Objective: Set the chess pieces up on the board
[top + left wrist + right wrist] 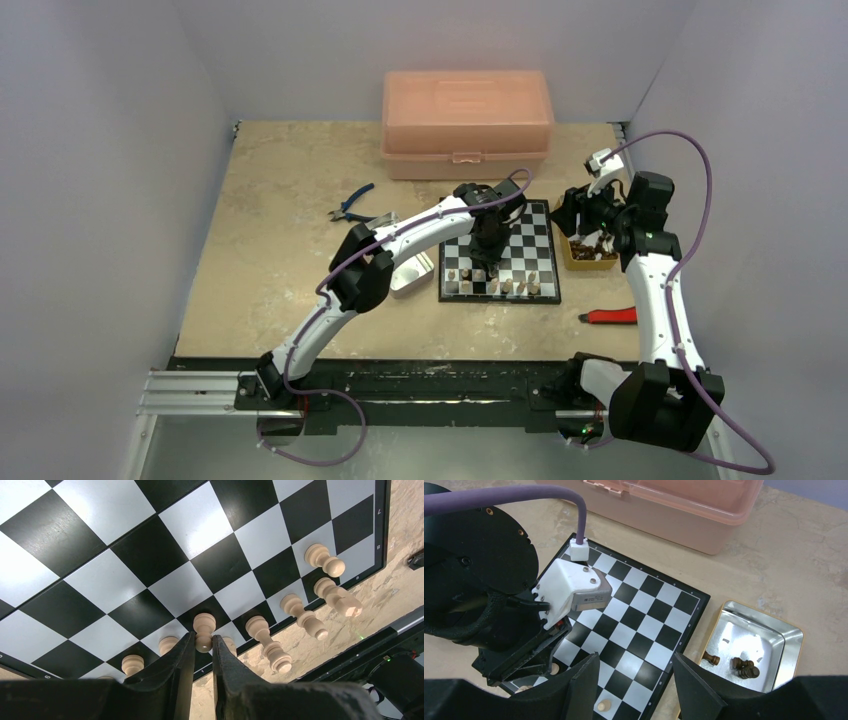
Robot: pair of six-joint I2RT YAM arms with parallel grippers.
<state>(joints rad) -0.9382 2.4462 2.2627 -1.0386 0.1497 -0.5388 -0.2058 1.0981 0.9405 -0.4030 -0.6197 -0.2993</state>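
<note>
Top: left claw (pixel 485 255) over board (pixel 535 240); light chess pieces (pixel 490 285) along board's near edge. Left wrist: claw narrow round pawn (pixel 203 627) standing there; whether gripping, we cannot tell. Right wrist: right claw (pixel 636 677) wide, empty, above board's edge. We judge pawn placing; next: release, lift straight.

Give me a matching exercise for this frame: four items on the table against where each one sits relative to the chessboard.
Items:
1 pink box
2 blue-handled pliers
3 red-handled tool
4 metal tin

Places:
A left of the board
B right of the board, holding dark pieces
C beyond the board's far edge
D by the board's near right corner

Pairs: 1-C; 2-A; 3-D; 4-B.
</note>
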